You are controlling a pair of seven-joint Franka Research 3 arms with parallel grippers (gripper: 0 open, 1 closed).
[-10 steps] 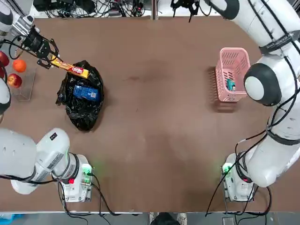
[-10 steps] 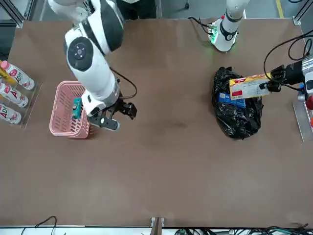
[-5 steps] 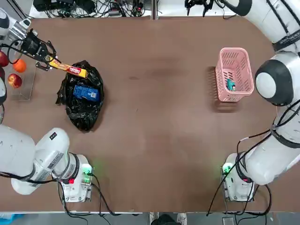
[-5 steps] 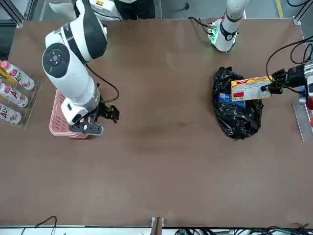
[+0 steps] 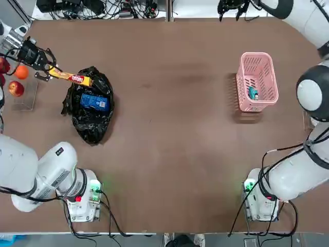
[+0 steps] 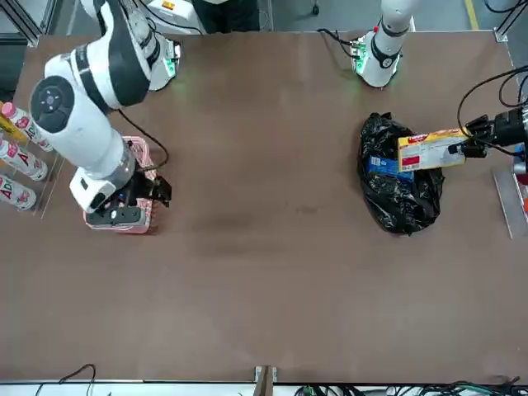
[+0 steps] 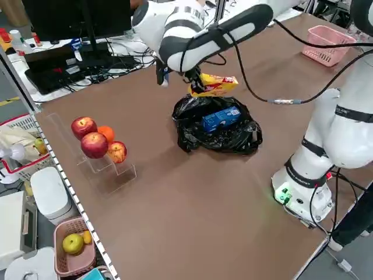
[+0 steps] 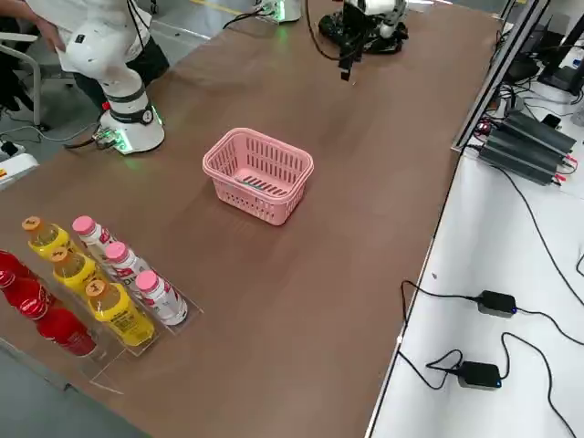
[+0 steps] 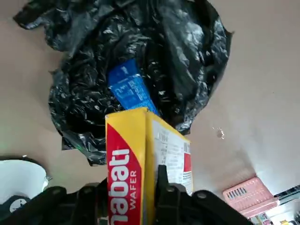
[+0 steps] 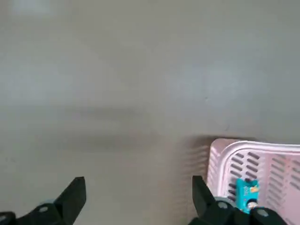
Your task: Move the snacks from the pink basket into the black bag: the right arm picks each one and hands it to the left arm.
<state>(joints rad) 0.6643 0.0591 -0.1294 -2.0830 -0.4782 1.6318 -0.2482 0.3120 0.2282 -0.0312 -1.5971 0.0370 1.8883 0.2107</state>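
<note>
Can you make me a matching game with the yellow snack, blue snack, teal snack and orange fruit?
1. Yellow snack
2. Blue snack
3. Teal snack
4. Orange fruit

A. In the pink basket
B. Between the left gripper's fingers
C. In the clear tray
D. In the black bag

Pairs: 1-B, 2-D, 3-A, 4-C
</note>
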